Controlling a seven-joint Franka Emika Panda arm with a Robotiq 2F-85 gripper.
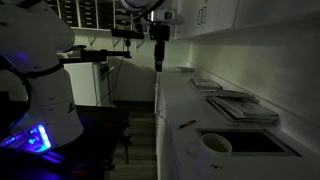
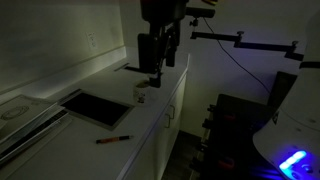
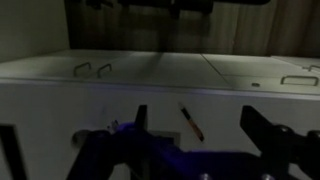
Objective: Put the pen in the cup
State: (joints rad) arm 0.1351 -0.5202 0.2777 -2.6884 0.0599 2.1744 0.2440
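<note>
Time to grab the pen (image 3: 191,123)
The tool (image 1: 158,62) is spread wide. Bring it straight down over the pen on the counter (image 1: 172,98) and pinch the middle.

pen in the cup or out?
Out. The pen lies flat on the countertop, apart from the cup. The wrist view also shows it lying on the counter.

Pincer (image 2: 156,74) raised above worktop (image 2: 150,112); pen (image 2: 112,139) lying free.
The pen lies flat near the worktop's front edge, apart from the cup (image 2: 141,96). A dark flat panel (image 2: 95,108) sits between them. Pincer is fully open.
</note>
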